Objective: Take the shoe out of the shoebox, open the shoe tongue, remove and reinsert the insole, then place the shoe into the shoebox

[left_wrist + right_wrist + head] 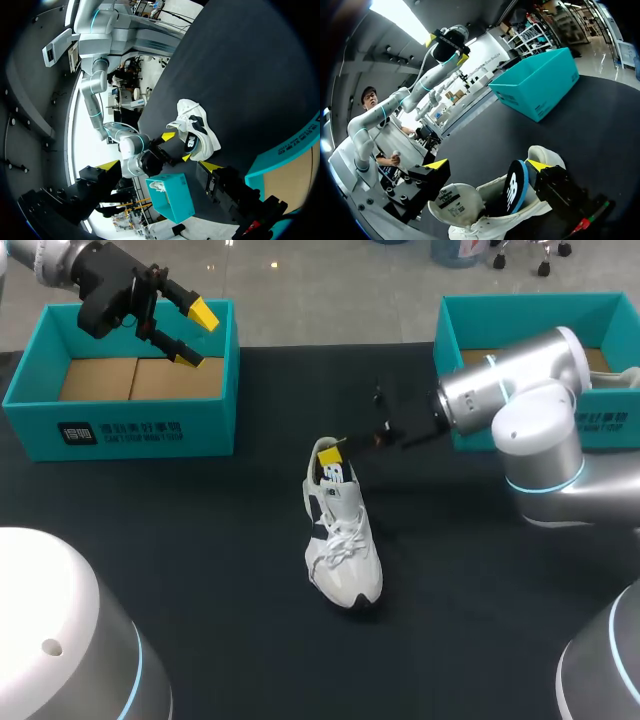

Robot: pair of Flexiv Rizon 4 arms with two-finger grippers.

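Observation:
A white sneaker (pixel 343 540) lies in the middle of the black table, toe toward me. My right gripper (pixel 336 454) hovers at its heel opening, open. In the right wrist view the gripper (pixel 487 165) straddles the shoe (pixel 485 210). The white tongue (pixel 456 202) is folded out toward one finger. A black and blue insole (pixel 515 187) stands up out of the opening beside the other finger. My left gripper (pixel 190 330) hangs open and empty above the left teal shoebox (pixel 120 430). The left wrist view shows that gripper (pixel 160 167) far above the sneaker (pixel 197 131).
A second teal shoebox (pixel 540 310) stands at the back right, partly behind my right arm, with a white shoe (pixel 618 380) showing inside. The left box's cardboard floor (pixel 140 378) is bare. Black tabletop (pixel 200 540) lies around the sneaker.

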